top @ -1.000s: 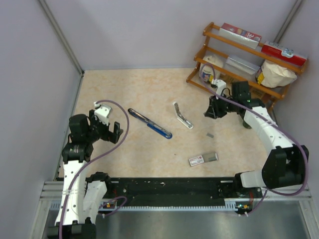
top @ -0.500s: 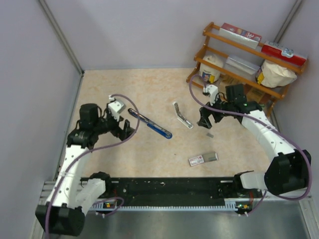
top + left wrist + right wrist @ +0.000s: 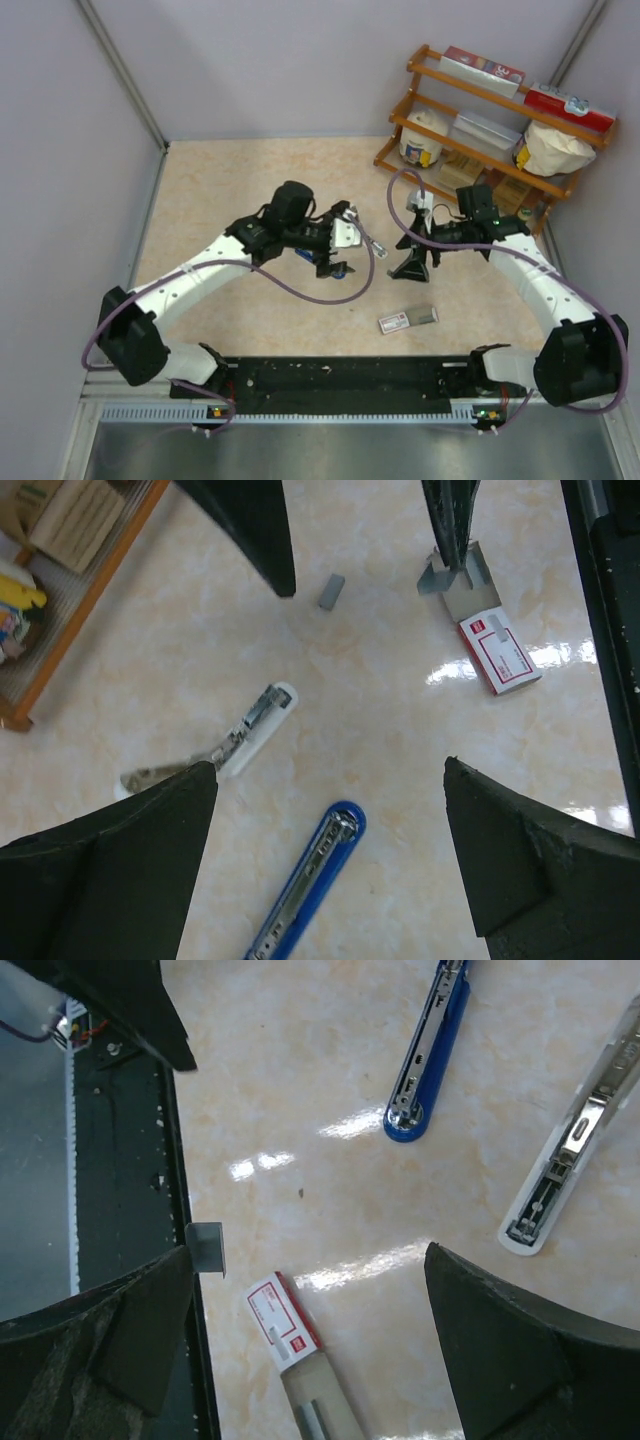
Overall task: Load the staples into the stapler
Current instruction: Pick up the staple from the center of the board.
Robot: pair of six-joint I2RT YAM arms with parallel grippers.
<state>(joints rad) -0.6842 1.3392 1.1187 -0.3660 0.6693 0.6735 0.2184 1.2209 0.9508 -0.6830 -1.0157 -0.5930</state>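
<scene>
The blue stapler (image 3: 310, 880) lies opened flat on the table, its metal channel facing up, and also shows in the right wrist view (image 3: 425, 1060). My left gripper (image 3: 328, 780) hangs open above it, holding nothing. The red-and-white staples box (image 3: 400, 321) lies nearer the front, grey tray slid out with strips in it (image 3: 322, 1410). A short loose strip of staples (image 3: 331, 591) sits right by one fingertip of my right gripper (image 3: 308, 1250), which is open; I cannot tell if the strip touches that finger (image 3: 150, 1300).
The white stapler (image 3: 240, 742) lies open beside the blue one, toward the back. A wooden rack (image 3: 480, 110) with boxes and bags stands at the back right. A black rail (image 3: 340, 375) runs along the table's front edge. Walls close in left and behind.
My left arm swung from the left side to the centre, over the blue stapler. My right gripper came forward to the loose strip, its jaws spreading wider.
</scene>
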